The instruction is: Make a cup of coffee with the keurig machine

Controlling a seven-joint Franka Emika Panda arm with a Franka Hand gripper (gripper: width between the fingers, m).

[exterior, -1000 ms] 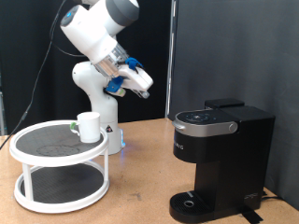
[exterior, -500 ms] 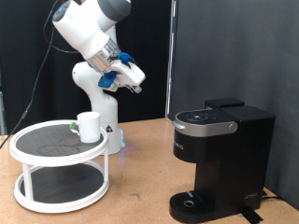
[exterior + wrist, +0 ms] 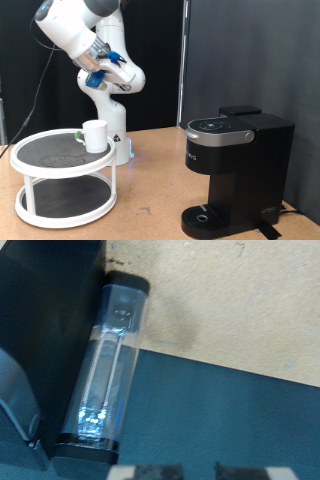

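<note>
hand (image 3: 112,74) has swung from upper middle over to the upper left, high above the cup (image 3: 95,135) on the white stand (image 3: 62,195); its opening can't be told. keurig machine (image 3: 238,170) sits lower right, lid down, nothing under its spout.

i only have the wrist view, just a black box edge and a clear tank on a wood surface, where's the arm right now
Observer: The gripper is high in the air, toward the exterior view's upper left, well above the tiered stand.
Operator: is the cup on the machine yet
Observer: No. The cup sits on the stand's top shelf, at the exterior view's left.
Operator: and the machine itself
Observer: The keurig machine stands at the exterior view's right with its lid down and nothing on its drip base.
</note>
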